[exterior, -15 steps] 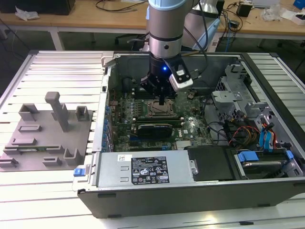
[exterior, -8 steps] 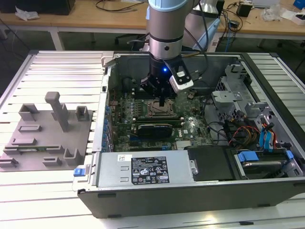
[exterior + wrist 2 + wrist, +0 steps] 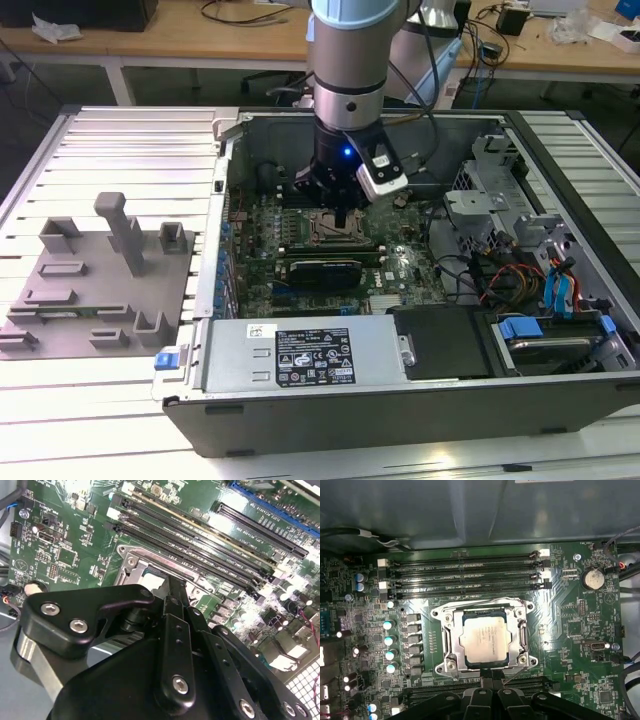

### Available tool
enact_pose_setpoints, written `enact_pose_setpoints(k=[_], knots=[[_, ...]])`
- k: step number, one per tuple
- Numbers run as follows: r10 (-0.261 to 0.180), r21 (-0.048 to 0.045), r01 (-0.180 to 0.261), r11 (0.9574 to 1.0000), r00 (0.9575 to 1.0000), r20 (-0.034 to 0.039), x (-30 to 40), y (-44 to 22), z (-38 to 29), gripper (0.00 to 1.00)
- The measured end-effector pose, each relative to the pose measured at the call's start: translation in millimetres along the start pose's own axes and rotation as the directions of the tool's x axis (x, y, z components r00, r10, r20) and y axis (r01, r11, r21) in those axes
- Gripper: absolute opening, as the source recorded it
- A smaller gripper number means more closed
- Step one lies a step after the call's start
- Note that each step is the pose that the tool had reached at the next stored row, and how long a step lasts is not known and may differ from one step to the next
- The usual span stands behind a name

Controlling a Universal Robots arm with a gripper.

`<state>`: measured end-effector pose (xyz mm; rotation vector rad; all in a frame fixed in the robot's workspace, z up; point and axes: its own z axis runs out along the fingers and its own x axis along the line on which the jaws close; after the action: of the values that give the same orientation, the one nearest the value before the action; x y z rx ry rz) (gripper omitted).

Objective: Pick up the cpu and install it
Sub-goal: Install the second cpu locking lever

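Already my cpu sits flat inside the socket on the green board, directly beneath the claw. I judge placing done, seating unconfirmed. The claw is together, holding nothing.

Exterior view: even overhead room light, sharp overall. The open computer case is dim inside, with the arm's shadow over the motherboard. A small blue light glows on the wrist above it. Second wrist view: blown-out glare at the board's far corners, and the near gripper body is soft. First wrist view: board evenly lit, the cpu lid shows pale sheen, and the case wall beyond the memory slots is murky.
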<state>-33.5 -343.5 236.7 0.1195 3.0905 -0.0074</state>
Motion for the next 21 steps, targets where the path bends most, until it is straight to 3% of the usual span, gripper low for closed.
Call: enact_pose_setpoints(k=[3, 7, 16, 21], knots=[[0.0, 0.0002, 0.0, 1.0, 1.0, -0.0001, 0.0, -0.4, -0.5, 0.11], [0.0, -0.0001, 0.0, 1.0, 1.0, 0.0, -0.5, -0.6, -7.9, 0.11], [0.0, -0.0015, 0.0, 1.0, 1.0, -0.0001, -2.0, -19.6, -9.9, 0.11], [0.0, -0.002, 0.0, 1.0, 1.0, 0.0002, 3.5, -21.1, -8.8, 0.11]])
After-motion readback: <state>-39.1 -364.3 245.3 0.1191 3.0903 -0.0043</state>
